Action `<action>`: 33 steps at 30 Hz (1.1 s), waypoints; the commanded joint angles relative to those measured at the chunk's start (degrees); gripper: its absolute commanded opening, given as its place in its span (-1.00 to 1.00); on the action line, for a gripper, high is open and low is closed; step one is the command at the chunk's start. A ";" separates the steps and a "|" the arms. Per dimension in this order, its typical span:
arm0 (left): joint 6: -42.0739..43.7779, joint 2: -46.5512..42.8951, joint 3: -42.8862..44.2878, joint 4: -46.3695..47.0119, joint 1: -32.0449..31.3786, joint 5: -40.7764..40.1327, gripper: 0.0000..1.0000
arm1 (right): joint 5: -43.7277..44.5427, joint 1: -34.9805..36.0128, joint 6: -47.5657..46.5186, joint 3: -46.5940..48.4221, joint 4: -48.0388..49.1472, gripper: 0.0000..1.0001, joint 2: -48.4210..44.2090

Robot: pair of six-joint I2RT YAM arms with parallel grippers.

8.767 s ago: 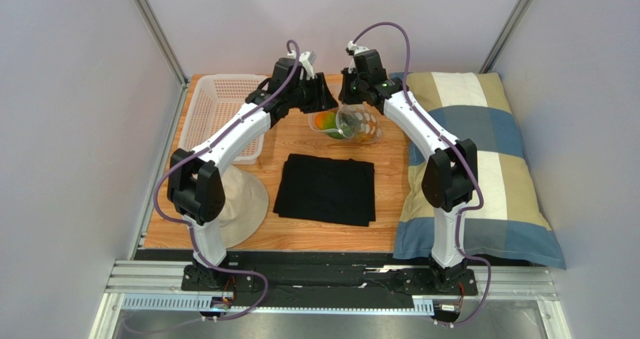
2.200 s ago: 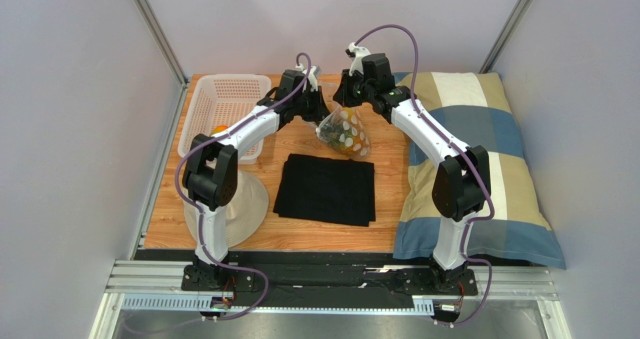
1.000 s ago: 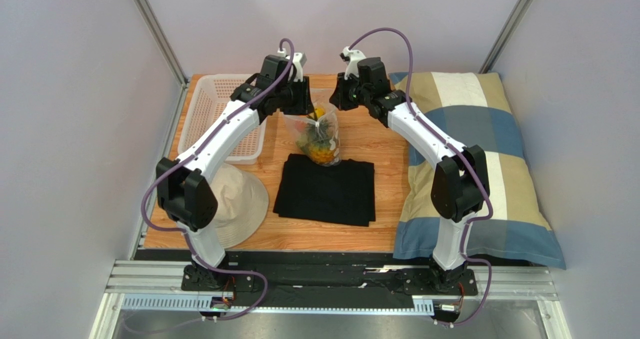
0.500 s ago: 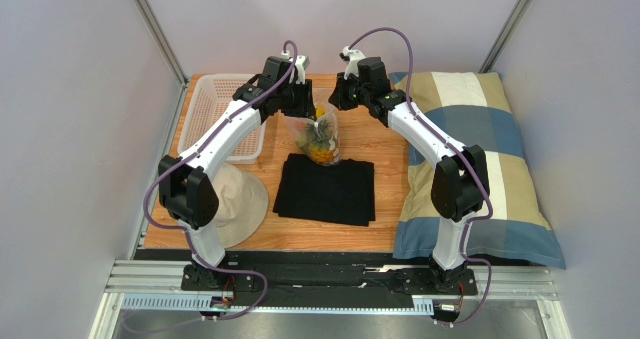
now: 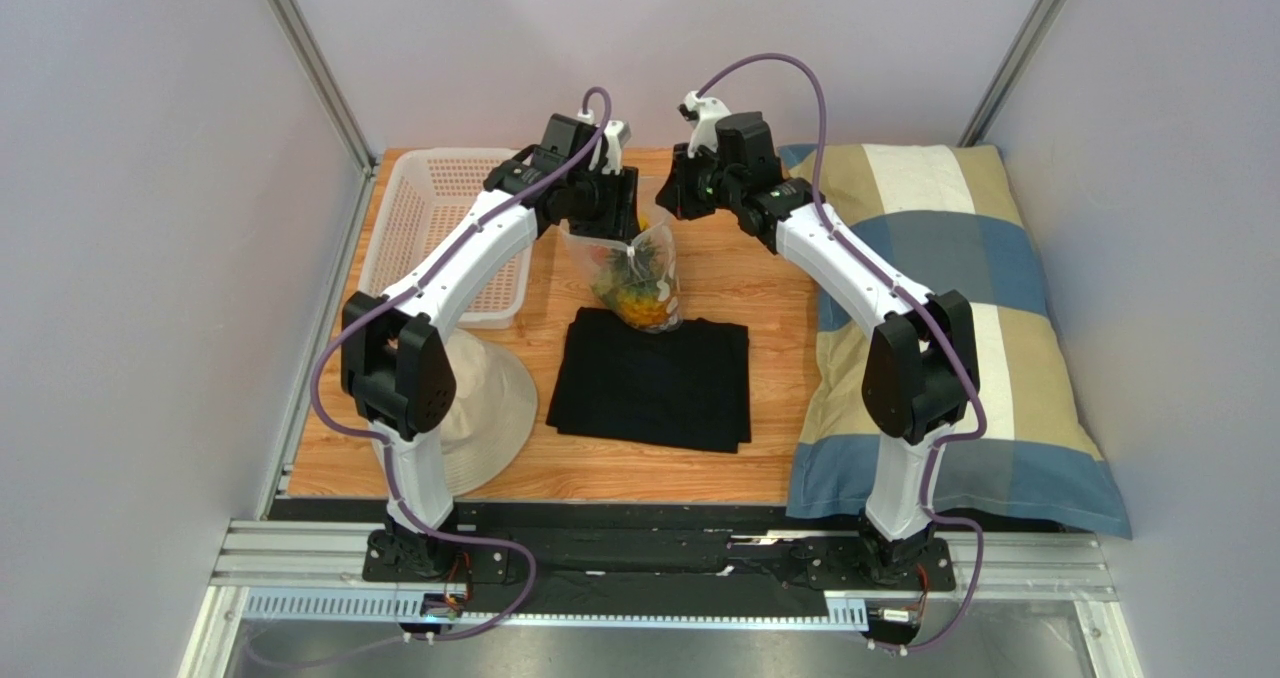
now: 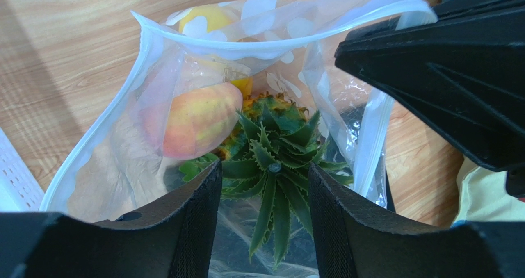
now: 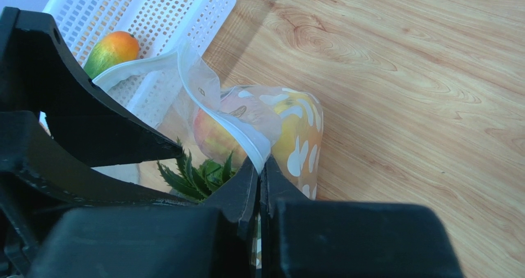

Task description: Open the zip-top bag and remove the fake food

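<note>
The bag [image 5: 643, 266] is held upright over the table [image 5: 759, 276], its rim pinched by the pressed-together right hand [image 7: 260, 165]. The left hand [image 6: 264, 176] is spread just above the open mouth. The pineapple [image 6: 271, 136] is seen straight below its gap, crown pointed up at it, so a downward reach by this nearer hand is called for.

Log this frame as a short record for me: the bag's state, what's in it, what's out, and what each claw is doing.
bag: zip-top bag, mouth open, held up by its rim
right claw: shut, pinching the bag's rim
left claw: open over the bag mouth, pineapple crown showing between its tips
inside bag: pineapple, peach, lemon
already out: mango, lying in the white basket
task status: bag opened, emptying unfinished
</note>
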 commanded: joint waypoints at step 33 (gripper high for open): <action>-3.69 10.27 6.01 16.98 2.48 7.28 -0.74 | -8.46 -2.00 0.31 9.56 0.61 -1.00 3.31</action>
